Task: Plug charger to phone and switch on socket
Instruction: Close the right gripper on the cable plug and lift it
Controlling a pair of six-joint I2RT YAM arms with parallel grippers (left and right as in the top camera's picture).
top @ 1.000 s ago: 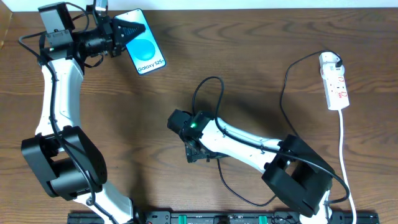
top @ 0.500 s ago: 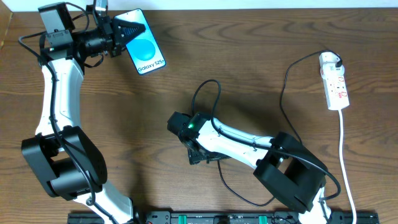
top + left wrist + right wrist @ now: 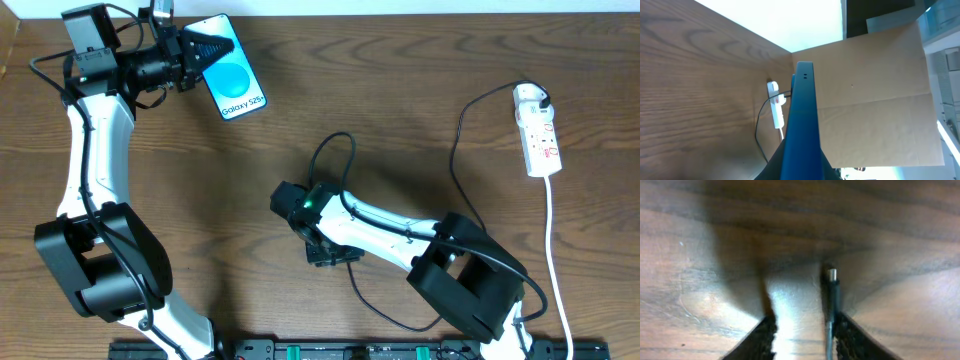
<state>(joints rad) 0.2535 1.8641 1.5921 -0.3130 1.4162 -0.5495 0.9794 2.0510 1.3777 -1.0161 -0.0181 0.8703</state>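
The phone, with its blue screen, is held tilted off the table at the back left, my left gripper shut on its top end. The left wrist view shows the phone edge-on, rising from between the jaws. My right gripper points down at the table's middle, over the charger, a thin black cable looping there. In the right wrist view the charger tip lies along the right finger; the right gripper still shows a gap beside it. The socket lies at the far right.
The socket's white cord runs down the right edge. A cardboard wall stands beyond the socket. A black equipment rail lines the front edge. The charger cable arcs between the middle and the socket.
The right gripper's jaws have narrowed around the charger's end, and the right wrist shifted slightly down the table. The left arm and phone have not moved.
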